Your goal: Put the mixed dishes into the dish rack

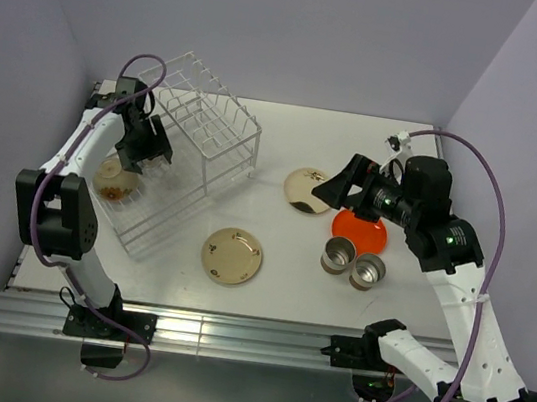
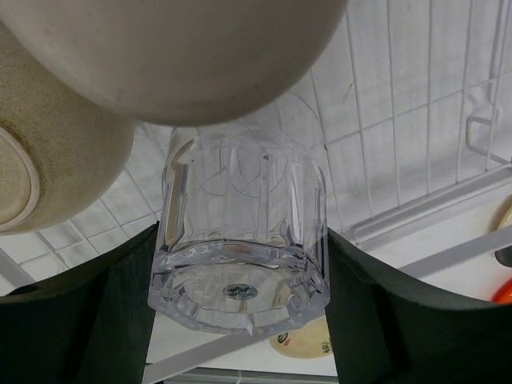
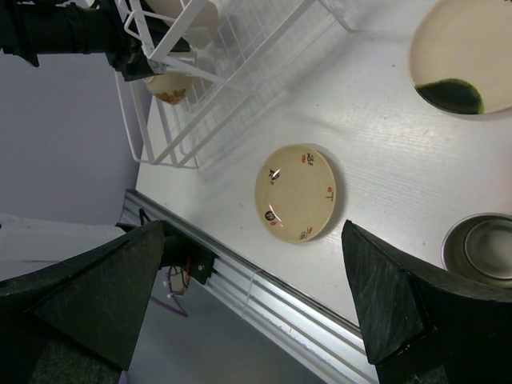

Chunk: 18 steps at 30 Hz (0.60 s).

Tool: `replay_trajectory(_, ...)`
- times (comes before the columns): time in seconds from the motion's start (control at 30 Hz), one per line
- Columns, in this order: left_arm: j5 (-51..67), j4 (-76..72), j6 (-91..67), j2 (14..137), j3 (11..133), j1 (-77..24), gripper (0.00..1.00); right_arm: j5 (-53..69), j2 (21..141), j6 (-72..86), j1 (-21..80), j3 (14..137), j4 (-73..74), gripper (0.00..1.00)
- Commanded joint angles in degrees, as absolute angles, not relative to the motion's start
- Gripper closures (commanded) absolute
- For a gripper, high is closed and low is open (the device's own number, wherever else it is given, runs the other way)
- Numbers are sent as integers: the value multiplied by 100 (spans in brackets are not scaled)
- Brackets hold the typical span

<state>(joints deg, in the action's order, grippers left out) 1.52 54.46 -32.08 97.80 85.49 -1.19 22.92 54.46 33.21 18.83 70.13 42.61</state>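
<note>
My left gripper (image 1: pixel 147 150) is shut on the clear glass (image 2: pixel 240 240) and holds it over the low tray section of the white wire dish rack (image 1: pixel 197 140). In the left wrist view, a white bowl (image 2: pixel 184 48) and a beige cup (image 2: pixel 48 168) sit in the rack close beside the glass. My right gripper (image 1: pixel 336 186) is open and empty above the table, near a cream plate (image 1: pixel 308 189). Another cream plate (image 1: pixel 232 255) lies at the front middle and also shows in the right wrist view (image 3: pixel 296 194). The orange plate (image 1: pixel 360 232) is partly under the right arm. Two metal cups (image 1: pixel 338 255) (image 1: pixel 368 272) stand beside it.
A cream dish with brown motifs (image 1: pixel 115 181) lies in the rack's tray, left of my left gripper. The table's metal front rail (image 3: pixel 264 296) runs below the near plate. Walls close in on the left and right.
</note>
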Motion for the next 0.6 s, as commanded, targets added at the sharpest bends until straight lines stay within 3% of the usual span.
replay_trajectory(0.0,35,5317,-3164,9800,8552,-132,100,2145,5361,3191,1846,6952,4227,1)
replay_trajectory(0.07,-148,5335,-3173,9817,8534,-123,96,2092,5353,3156,1837,6900,4271,1)
replay_trajectory(0.27,-202,5247,-3147,9817,8473,-123,63,1960,5309,3120,1819,6741,4307,1)
replay_trajectory(0.37,-229,5247,-3147,9879,8473,-123,63,1934,5282,3120,1819,6697,4315,1)
replay_trajectory(0.57,-343,5177,-3147,9791,8411,-106,37,1714,5256,3076,1811,6610,4403,1)
